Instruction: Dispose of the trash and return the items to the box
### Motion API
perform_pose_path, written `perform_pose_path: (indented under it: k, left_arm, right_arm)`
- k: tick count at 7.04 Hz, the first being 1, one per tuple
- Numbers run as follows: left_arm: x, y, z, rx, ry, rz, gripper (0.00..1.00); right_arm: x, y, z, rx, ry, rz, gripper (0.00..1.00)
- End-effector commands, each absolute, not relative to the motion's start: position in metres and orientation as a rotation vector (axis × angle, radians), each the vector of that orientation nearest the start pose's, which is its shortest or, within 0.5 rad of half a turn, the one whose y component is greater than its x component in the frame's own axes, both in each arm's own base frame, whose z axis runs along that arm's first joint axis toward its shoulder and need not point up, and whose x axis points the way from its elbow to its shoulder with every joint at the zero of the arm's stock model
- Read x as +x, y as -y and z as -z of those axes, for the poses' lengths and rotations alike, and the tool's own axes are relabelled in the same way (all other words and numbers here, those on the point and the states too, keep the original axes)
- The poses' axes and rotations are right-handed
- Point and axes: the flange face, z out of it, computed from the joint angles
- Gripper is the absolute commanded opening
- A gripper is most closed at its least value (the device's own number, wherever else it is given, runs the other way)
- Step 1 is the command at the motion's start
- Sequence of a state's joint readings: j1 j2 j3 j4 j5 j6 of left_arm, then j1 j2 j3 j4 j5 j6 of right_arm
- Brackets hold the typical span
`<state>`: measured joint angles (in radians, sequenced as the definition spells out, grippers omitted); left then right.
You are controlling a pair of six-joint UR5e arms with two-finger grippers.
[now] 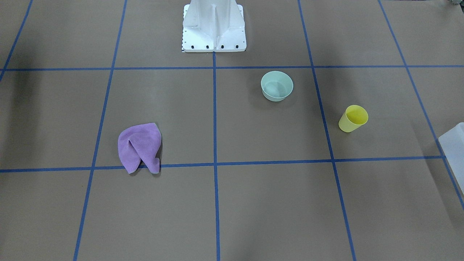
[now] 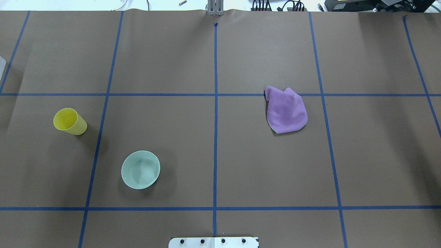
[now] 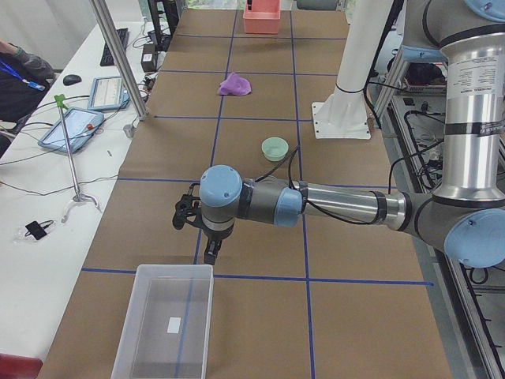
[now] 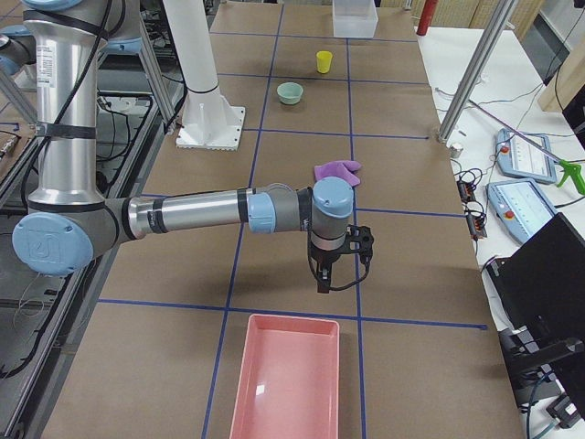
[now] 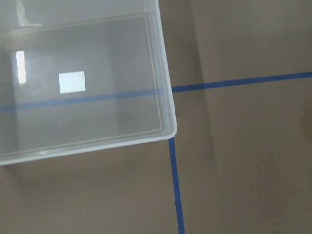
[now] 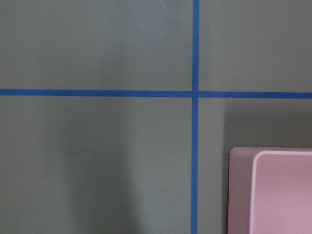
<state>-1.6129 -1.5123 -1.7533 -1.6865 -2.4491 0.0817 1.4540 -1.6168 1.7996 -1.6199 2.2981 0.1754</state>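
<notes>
A crumpled purple cloth [image 1: 139, 146] [image 2: 286, 110] lies on the brown table. A mint bowl [image 1: 277, 86] [image 2: 140, 169] and a yellow cup [image 1: 353, 118] [image 2: 70, 121] stand upright on the robot's left half. My left gripper [image 3: 207, 245] hangs just beyond the clear plastic box [image 3: 126, 332] [image 5: 165, 97], which is empty. My right gripper [image 4: 334, 274] hangs just beyond the empty pink tray [image 4: 283, 384] [image 6: 278, 190]. Both grippers show only in the side views, so I cannot tell whether they are open or shut. Nothing shows between their fingers.
The white robot base [image 1: 214, 27] stands at the table's middle edge. Blue tape lines divide the table into squares. Operators' desks with tablets [image 3: 71, 126] and a metal post [image 3: 118, 59] run along the far side.
</notes>
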Motion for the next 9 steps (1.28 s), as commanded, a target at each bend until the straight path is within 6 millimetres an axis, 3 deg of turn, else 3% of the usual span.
perform_pose_path:
  k: [1, 2, 4, 5, 7, 8, 9]
  left_arm:
    - [-0.013, 0.490, -0.555, 0.278, -0.893, -0.230, 0.99]
    - [0.031, 0.498, -0.540, 0.226, -0.917, -0.218, 0.99]
    - [0.085, 0.498, -0.528, 0.166, -0.947, -0.167, 0.99]
    - [0.107, 0.495, -0.528, 0.134, -0.953, -0.182, 0.99]
    - [0.167, 0.499, -0.508, 0.049, -0.976, -0.166, 0.99]
    - [0.190, 0.499, -0.503, 0.026, -0.978, -0.176, 0.99]
    - [0.200, 0.509, -0.502, 0.016, -0.977, -0.168, 0.99]
  right_arm:
    - [-0.023, 0.502, -0.540, 0.035, 0.750, -0.003, 1.00]
    - [-0.041, 0.513, -0.521, 0.053, 0.758, 0.026, 1.00]
    - [-0.081, 0.527, -0.495, 0.060, 0.770, 0.074, 1.00]
    - [-0.091, 0.529, -0.489, 0.055, 0.774, 0.068, 1.00]
    - [-0.095, 0.528, -0.489, 0.049, 0.774, 0.072, 1.00]
    - [-0.096, 0.528, -0.489, 0.048, 0.774, 0.073, 1.00]
    - [-0.097, 0.528, -0.489, 0.046, 0.774, 0.074, 1.00]
